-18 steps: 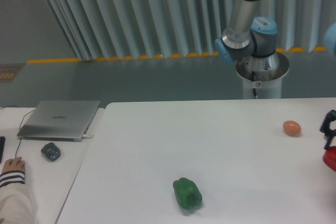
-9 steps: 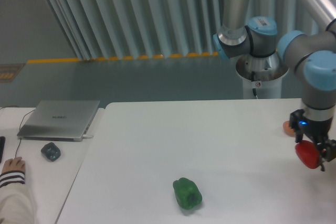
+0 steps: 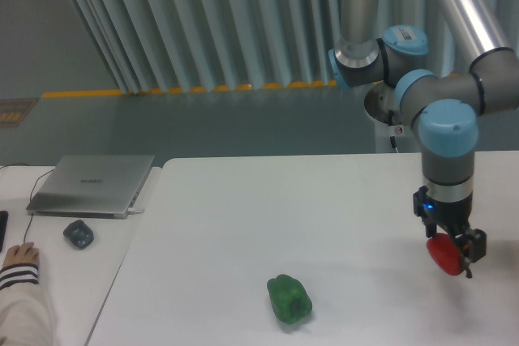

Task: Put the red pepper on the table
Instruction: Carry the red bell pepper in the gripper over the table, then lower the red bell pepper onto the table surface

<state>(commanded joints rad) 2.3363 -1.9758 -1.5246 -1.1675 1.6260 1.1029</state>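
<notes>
Gripper (image 3: 451, 253) clamps red pepper (image 3: 445, 254), carried well above table (image 3: 243, 224) at right side, likely poised for set-down; green pepper (image 3: 290, 299) lies well apart, front centre.

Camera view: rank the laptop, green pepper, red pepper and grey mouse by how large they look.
1. laptop
2. green pepper
3. red pepper, well apart from the green one and partly hidden by the hand
4. grey mouse

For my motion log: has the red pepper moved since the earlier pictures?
Yes. The red pepper, held in the gripper, moved left, closer to the green bell pepper.
</notes>
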